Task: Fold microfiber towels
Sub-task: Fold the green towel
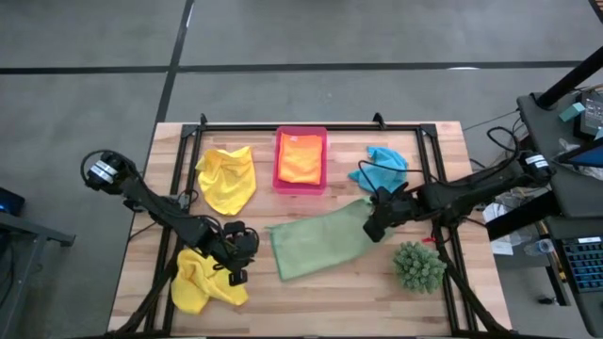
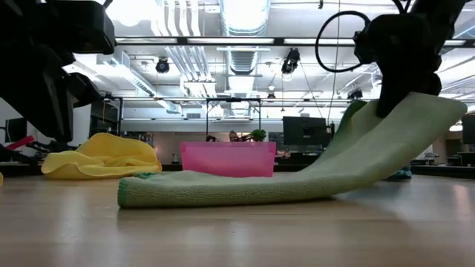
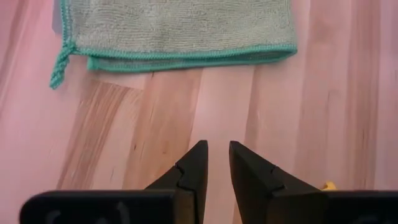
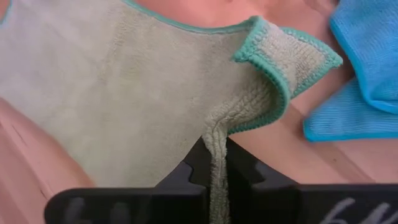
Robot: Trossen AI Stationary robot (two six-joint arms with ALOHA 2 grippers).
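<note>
Near edge of the wooden surface [image 1: 311, 297], about 7 o'clock from centre: one yellow towel [image 1: 203, 281], crumpled. Left jaws [image 1: 236, 259] just beside it on its 1 o'clock side, holding nothing; left wrist view shows the two tips parted by a narrow gap over bare wood, with the green towel's hemmed edge lying flat beyond them. At about 4 o'clock: spiky green plant [image 1: 418, 266], seen in the high view only.

Centre: light green towel [image 1: 325, 243], spread flat over most of its area, corner at 2 o'clock lifted. Right jaws [image 1: 375, 226] pressed together on that corner, pinching the cloth. Right wrist view shows a fold of green fabric running down between the dark tips and the teal hem curled over above them. Low view adds what the overhead picture flattens: cloth rising in a slope from the surface up to the jaws, near edge resting on the wood.

Farther, at 10 o'clock: second yellow towel [image 1: 228, 177], loosely bunched. At 12 o'clock: pink tray [image 1: 301, 185] with the orange towel [image 1: 301, 158] inside; low view shows the tray wall only, contents hidden. At 1 to 2 o'clock: turquoise towel [image 1: 382, 168], rumpled, just behind the right jaws.
</note>
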